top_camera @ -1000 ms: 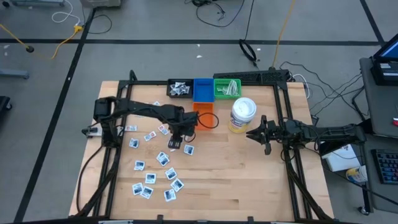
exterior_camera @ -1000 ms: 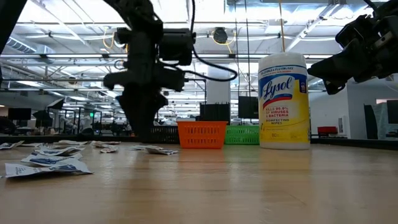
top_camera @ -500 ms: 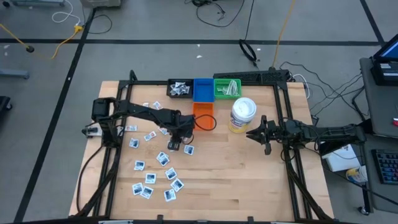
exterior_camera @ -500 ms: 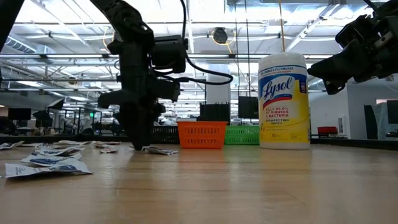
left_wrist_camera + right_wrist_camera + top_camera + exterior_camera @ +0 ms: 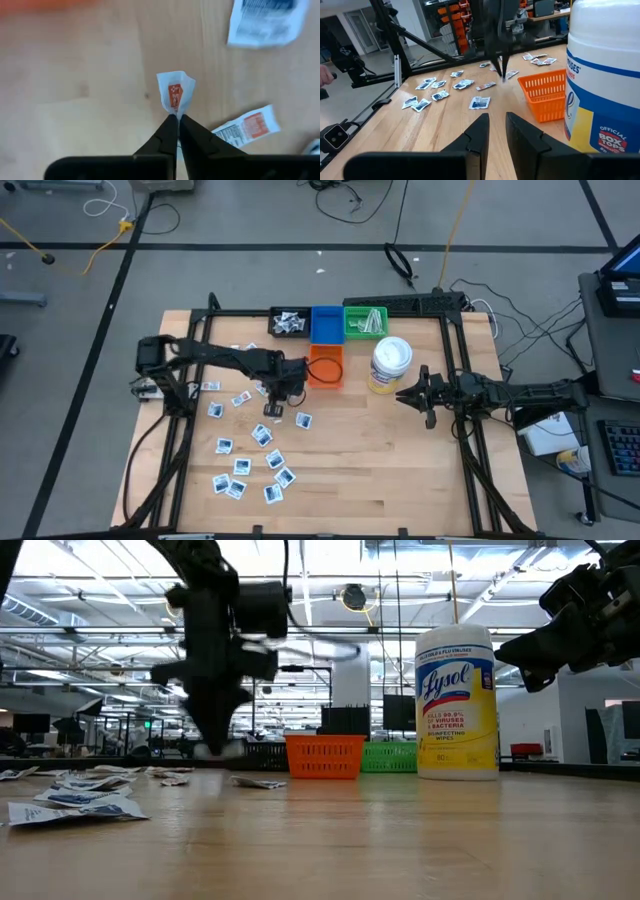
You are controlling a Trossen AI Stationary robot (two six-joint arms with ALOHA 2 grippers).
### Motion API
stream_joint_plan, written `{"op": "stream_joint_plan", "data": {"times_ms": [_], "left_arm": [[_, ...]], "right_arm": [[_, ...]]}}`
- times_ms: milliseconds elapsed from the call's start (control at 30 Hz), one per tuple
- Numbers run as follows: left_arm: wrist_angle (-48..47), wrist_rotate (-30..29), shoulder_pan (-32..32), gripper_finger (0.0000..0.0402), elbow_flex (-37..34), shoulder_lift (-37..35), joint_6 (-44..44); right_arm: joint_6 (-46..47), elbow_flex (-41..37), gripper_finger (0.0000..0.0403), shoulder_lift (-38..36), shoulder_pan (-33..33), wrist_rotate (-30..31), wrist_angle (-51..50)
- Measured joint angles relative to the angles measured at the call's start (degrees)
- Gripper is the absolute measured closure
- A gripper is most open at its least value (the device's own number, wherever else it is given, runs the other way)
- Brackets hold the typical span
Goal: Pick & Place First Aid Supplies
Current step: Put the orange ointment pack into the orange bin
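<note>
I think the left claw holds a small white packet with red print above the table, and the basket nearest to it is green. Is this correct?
Not quite. The left claw does pinch a white packet with red print above the table, but the nearest basket is the orange basket, as the high view shows. The green basket stands farther back, behind the wipes canister.

You have a pale wooden table [image 5: 400,470] under a black frame | scattered white packets [image 5: 250,465] lie flat on your left half | orange basket [image 5: 325,366], blue bin [image 5: 325,325], green bin [image 5: 366,321] and a dark tray [image 5: 288,323] sit near the far edge | wipes canister [image 5: 389,366] stands upright just beside the orange basket
</note>
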Motion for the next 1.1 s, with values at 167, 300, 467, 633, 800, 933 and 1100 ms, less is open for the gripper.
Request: {"op": "stream_joint_plan", "data": {"times_ms": [167,300,467,633,800,933,1100], "left_arm": [[-5.8,2.9,2.7,0.0395,2.7,-4.1,0.1],[-10.7,5.2,5.0,0.0395,5.1,-5.9,-1.7],[-14.2,6.2,7.1,0.0397,7.3,-5.5,-4.6],[-16.2,6.2,9.1,0.0399,16.7,0.1,-3.8],[-21.3,6.6,10.5,0.04,28.5,8.6,-1.4],[-25.7,6.7,10.6,0.04,38.3,15.1,0.1],[-28.5,6.7,10.6,0.0401,47.0,20.1,0.5]], "right_arm": [[0.0,0.0,0.0344,0.0,0.0,0.0,0.1],[0.0,0.0,0.0344,0.0,0.0,0.0,0.1],[0.0,0.0,0.0344,0.0,0.0,0.0,0.1],[0.0,0.0,0.0344,0.0,0.0,0.0,0.1],[0.0,0.0,0.0344,0.0,0.0,0.0,0.2],[0.0,0.0,0.0344,0.0,0.0,0.0,0.2],[0.0,0.0,0.0344,0.0,0.0,0.0,0.2]]}}
